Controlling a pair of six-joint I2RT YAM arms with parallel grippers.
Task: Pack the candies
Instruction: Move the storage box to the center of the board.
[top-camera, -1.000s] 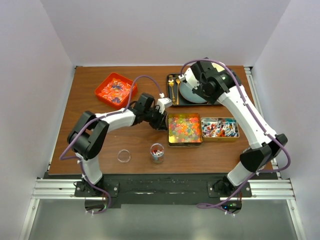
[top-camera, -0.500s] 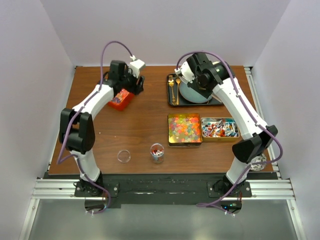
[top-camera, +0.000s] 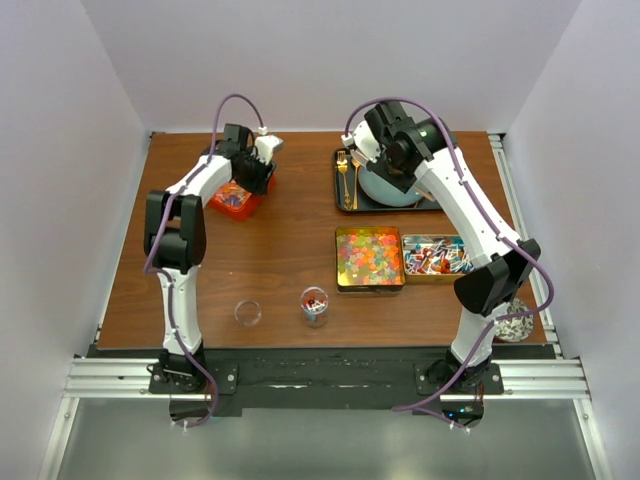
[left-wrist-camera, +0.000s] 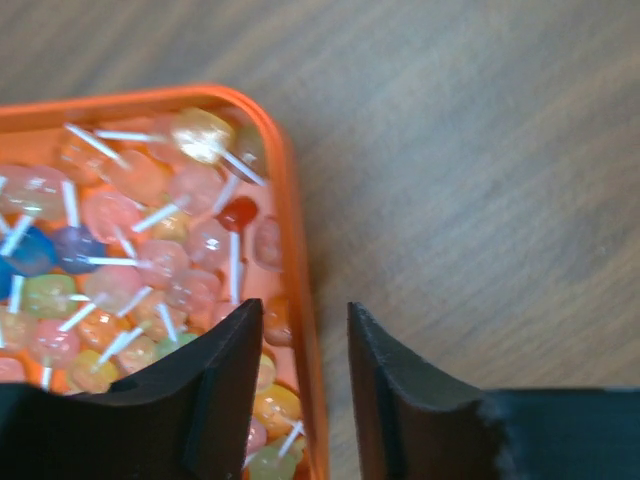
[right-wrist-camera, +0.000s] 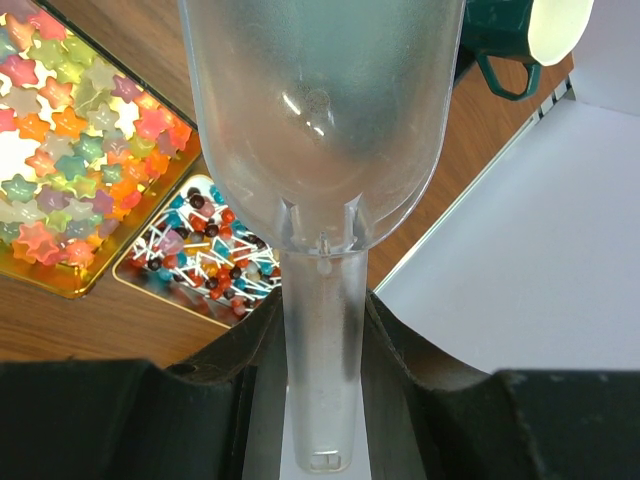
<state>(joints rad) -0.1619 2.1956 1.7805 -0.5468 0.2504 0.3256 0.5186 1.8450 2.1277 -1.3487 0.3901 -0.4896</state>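
Barely begun: one clear cup (top-camera: 314, 312) holds few candies (top-camera: 314, 297), the other cup (top-camera: 248, 313) none; right hand (right-wrist-camera: 322, 330) clenches a clear scoop (right-wrist-camera: 320, 120), left hand (left-wrist-camera: 303, 318) hangs released astride the orange tray (left-wrist-camera: 290, 200).

Our left arm (top-camera: 198, 182) reaches far out to the back of the table. Our left gripper (left-wrist-camera: 305, 325) points down with its two fingers a little apart. Our right arm (top-camera: 470, 215) bends up high. Our right gripper (right-wrist-camera: 322, 320) is squeezed tight on a clear scoop (right-wrist-camera: 320, 120).
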